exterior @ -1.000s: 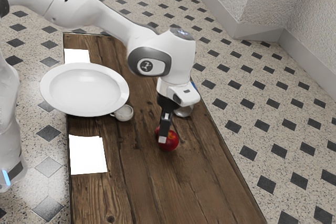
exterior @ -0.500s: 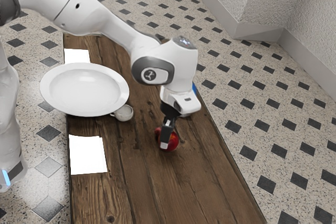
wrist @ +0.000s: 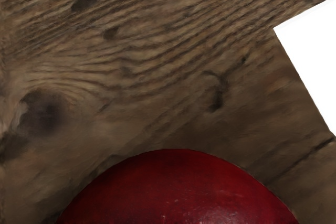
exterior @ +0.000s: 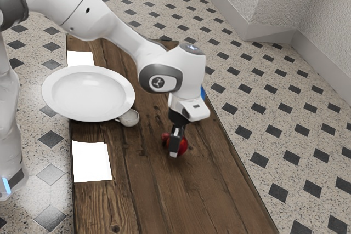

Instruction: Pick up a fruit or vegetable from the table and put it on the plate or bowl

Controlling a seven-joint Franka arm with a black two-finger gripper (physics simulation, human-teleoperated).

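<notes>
Gripper point(exterior: 175, 147) was down at the apple point(exterior: 182, 144); whether it had closed on the fruit I could not tell. On the table point(exterior: 164, 201), the plate point(exterior: 88, 92) lay well apart, toward the exterior view's left. The apple sat on bare wood, round, showing no long axis or stem.

Red apple point(exterior: 182, 143): one. White plate point(exterior: 88, 92): one. Small white cup point(exterior: 130, 117): one. White paper sheets point(exterior: 91, 161): two, second sheet point(exterior: 80, 58) counted. Wooden tabletop point(exterior: 164, 201): one.
</notes>
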